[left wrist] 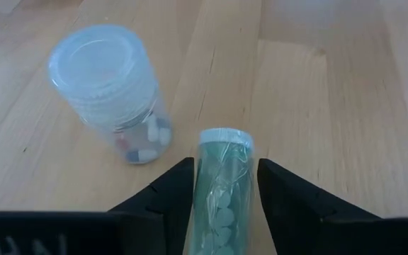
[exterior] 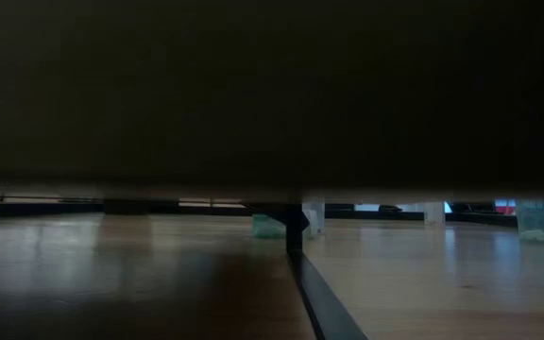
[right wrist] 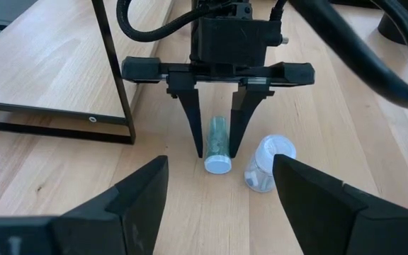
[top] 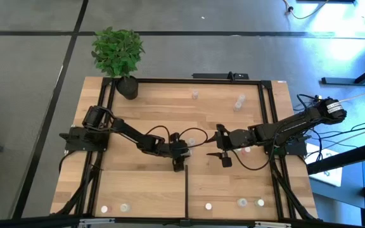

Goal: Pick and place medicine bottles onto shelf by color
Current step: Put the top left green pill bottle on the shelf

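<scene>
Left claw: set down at mid-counter with its fingers astride a lying green-tinted bottle, one dark finger on each side. You can see the fingers close to the bottle's flanks, but whether they already bear on it you cannot tell; treat the grip as unfinished.

Right claw: fingers spread wide, holding nothing, waiting just across from the left claw near the centre of the counter.

Handling note: keep the fingers square to the bottle's long axis and close on the mid-body, not the cap. A round bottle lying on its side will likely roll or squirt out if pinched off-centre. Mind the clear bottle standing just beside it; lift straight up so you do not nudge it.

Materials:
- Green-tinted bottle: slim clear-plastic cylinder, greenish tablets inside, pale round cap.
- Clear bottle: wider, ribbed whitish lid, mixed pills visible.
- Counter: light wood, smooth, faintly glossy grain.
- Shelf: the light boards edged by thin black rails, with a short black divider bar at the near edge.
- Further small bottles stand along that near edge and toward the far side.
</scene>
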Controlling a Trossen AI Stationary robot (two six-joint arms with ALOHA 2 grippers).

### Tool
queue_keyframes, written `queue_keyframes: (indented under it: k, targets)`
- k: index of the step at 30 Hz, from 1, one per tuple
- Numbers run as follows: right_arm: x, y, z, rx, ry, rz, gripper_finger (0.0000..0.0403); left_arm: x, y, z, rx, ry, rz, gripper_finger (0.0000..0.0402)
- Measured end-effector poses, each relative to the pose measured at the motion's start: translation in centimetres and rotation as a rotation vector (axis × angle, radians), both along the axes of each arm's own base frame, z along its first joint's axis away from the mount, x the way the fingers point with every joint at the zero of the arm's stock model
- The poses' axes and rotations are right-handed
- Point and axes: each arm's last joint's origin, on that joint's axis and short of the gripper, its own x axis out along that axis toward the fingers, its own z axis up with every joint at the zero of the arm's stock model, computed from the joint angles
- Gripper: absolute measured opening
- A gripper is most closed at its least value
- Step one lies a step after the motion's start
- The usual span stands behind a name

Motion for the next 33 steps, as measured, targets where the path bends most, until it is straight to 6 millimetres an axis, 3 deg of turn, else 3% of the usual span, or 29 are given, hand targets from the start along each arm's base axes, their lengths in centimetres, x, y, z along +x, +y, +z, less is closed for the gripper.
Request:
queue_keyframes:
  k: [10,24,33]
  targets:
    - [0.0,0.0,0.0,0.000,0.000,0.000,0.0257,-0.2,0.0,-0.1,-0.004,0.025,-0.010,0.0145]
    - [0.0,0.0,0.0,0.000,0.000,0.000,0.0257,-0.1,0.0,-0.1,0.002,0.015,-0.020,0.0076]
    - [0.0,0.0,0.0,0.001,-0.002,0.000,0.0257,-0.8,0.2,2.5,0.081,0.001,-0.048,0.0075]
